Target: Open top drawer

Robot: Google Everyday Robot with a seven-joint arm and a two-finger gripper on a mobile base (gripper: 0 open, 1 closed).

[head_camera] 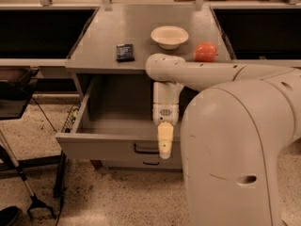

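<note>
The top drawer (108, 147) of the grey cabinet stands pulled far out, showing a plain grey interior. Its small black centre handle (145, 149) shows on the front. My gripper (165, 142) hangs at a slant from the white arm, its cream tip right over the drawer's front edge, just right of the handle. A lower drawer's front with a smaller black handle (151, 163) peeks out below.
On the grey cabinet top (141, 27) lie a dark small packet (125, 52), a cream bowl (170, 36) and a red apple (205, 52). My white body (235, 145) fills the right foreground. A black stand (19, 164) is at the left on the speckled floor.
</note>
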